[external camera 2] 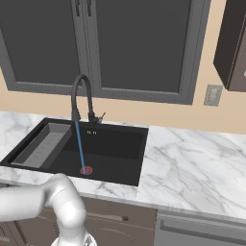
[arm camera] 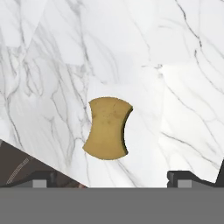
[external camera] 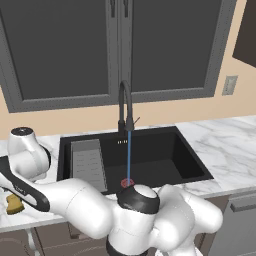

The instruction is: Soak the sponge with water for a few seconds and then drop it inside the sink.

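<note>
The sponge (arm camera: 108, 127), a yellow-brown block with pinched sides, lies flat on the white marble counter, left of the sink (external camera: 165, 162). In the left base view the sponge (external camera: 15, 204) peeks out beneath my hand at the counter's front left edge. My gripper (arm camera: 111, 180) hangs above it, open, with its fingertips (arm camera: 41, 179) wide apart and nothing between them. A thin blue stream of water (external camera: 129, 155) runs straight down from the black arched faucet (external camera: 125, 100) onto the red-ringed drain (external camera: 127, 183). The water (external camera 2: 80, 146) and the sink (external camera 2: 115, 144) also appear from the right.
A grey ribbed rack (external camera: 89, 162) fills the basin's left part. Marble counter (external camera 2: 192, 168) stretches to the right of the sink. Dark windows and a wall outlet (external camera: 229, 85) stand behind. My white arm crosses the front of the sink in the left base view.
</note>
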You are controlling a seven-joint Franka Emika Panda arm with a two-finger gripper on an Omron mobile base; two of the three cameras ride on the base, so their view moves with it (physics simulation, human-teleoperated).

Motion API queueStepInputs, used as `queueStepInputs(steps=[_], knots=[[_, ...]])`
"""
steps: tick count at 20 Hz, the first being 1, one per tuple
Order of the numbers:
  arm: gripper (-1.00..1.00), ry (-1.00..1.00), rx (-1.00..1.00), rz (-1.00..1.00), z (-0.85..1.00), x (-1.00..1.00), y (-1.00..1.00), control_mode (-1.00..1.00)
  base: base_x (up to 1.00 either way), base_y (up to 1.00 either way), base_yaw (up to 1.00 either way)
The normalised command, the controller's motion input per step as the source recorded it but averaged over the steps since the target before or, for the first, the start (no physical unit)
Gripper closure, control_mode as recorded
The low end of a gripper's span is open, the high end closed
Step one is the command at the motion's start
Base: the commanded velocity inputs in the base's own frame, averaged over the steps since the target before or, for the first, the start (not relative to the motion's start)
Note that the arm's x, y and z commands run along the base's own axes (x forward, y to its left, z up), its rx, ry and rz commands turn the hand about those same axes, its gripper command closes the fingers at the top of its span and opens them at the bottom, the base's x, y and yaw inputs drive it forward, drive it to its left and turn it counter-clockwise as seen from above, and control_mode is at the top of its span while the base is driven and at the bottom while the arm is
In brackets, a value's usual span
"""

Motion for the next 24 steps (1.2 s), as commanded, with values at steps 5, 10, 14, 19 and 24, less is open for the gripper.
queueStepInputs(steps=[5,10,14,19,24], knots=[[-1.00,0.00,0.00,0.01,-0.09,0.00,0.09,-1.00,0.00,0.00,0.00],[-1.00,0.00,0.00,0.00,-0.12,0.00,0.05,-1.00,0.00,0.00,0.00],[-1.00,0.02,0.00,0.00,-0.16,0.00,0.07,-1.00,0.00,0.00,0.00],[-1.00,0.04,0.00,0.00,-0.23,0.00,0.14,-1.00,0.00,0.00,0.00],[-1.00,0.05,-0.01,-0.03,-0.22,0.13,0.15,-1.00,0.00,0.00,0.00]])
